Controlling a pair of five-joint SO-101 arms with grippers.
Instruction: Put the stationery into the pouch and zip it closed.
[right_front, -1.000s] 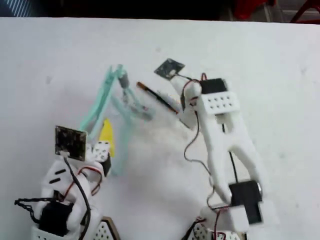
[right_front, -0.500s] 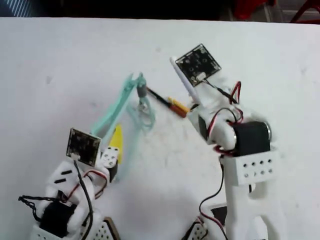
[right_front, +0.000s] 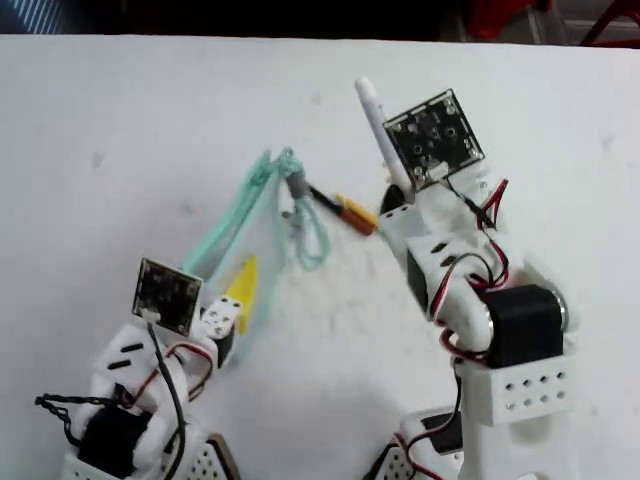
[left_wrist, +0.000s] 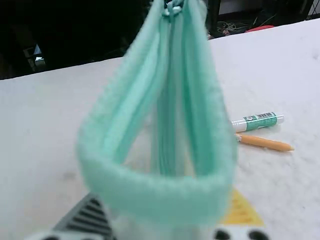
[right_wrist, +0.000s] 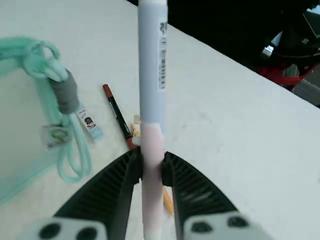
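marker (right_wrist: 151, 75), clamped upright in your right pincer (right_wrist: 150, 172), needs tilting tip-down toward the mint pouch (left_wrist: 200, 125) mouth, left of centre, which your left pincer (right_front: 238, 292) pinches open.

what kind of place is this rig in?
Probably a lab or workshop: white table, left arm and right arm at it, cables in the dark room behind.

mint-green mesh fabric pouch (right_front: 228, 208) | pale lilac-and-white plastic pen (right_wrist: 151, 75) | black-and-orange slim pencil (right_front: 340, 207) | plain white counter (right_front: 150, 100)
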